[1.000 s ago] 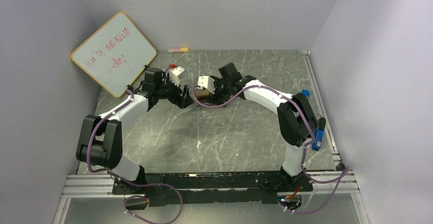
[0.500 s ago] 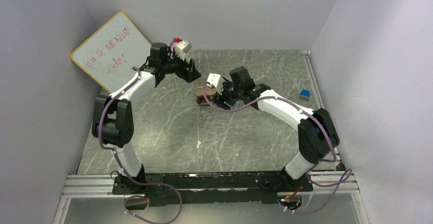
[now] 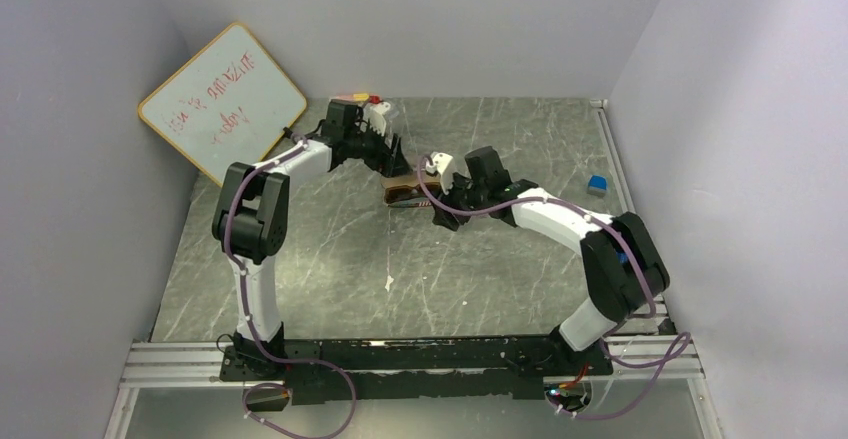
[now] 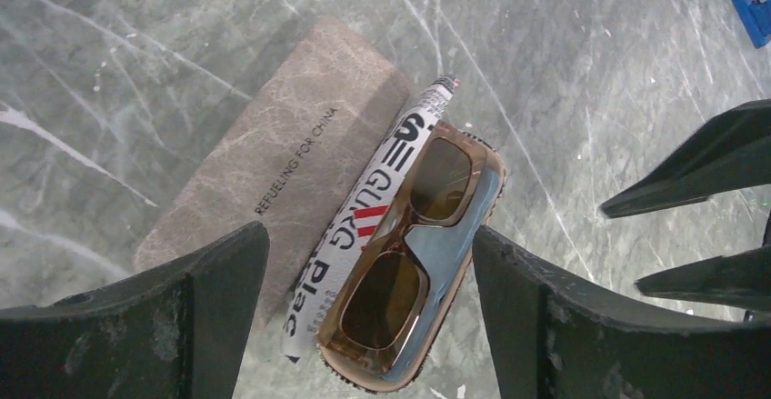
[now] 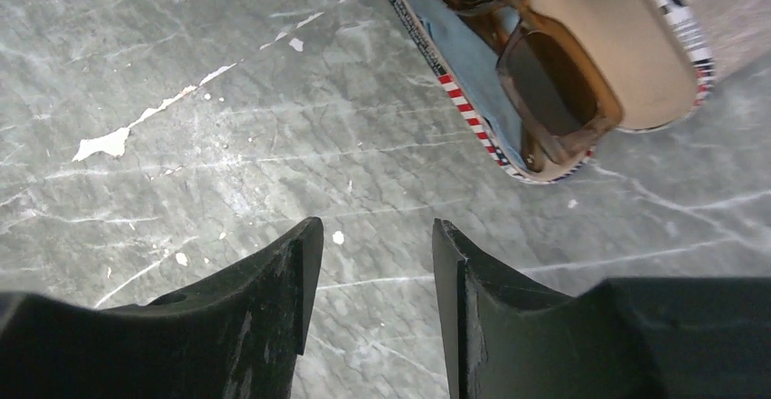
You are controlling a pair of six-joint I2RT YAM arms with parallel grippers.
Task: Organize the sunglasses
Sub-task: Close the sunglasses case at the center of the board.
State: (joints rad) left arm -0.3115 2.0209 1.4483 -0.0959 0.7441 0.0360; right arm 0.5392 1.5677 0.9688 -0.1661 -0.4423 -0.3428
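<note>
Currently the brown sunglasses lie lenses-up in the open lettered case, on its pale blue lining, at the middle-back of the table. A brown sleeve touches the case along its lettered side. The left gripper hovers at the back-left edge of the case, fingers wide apart, nothing between. The right gripper is over bare table just beside the case, fingers parted, holding nothing. A whiteboard leans at the far left.
</note>
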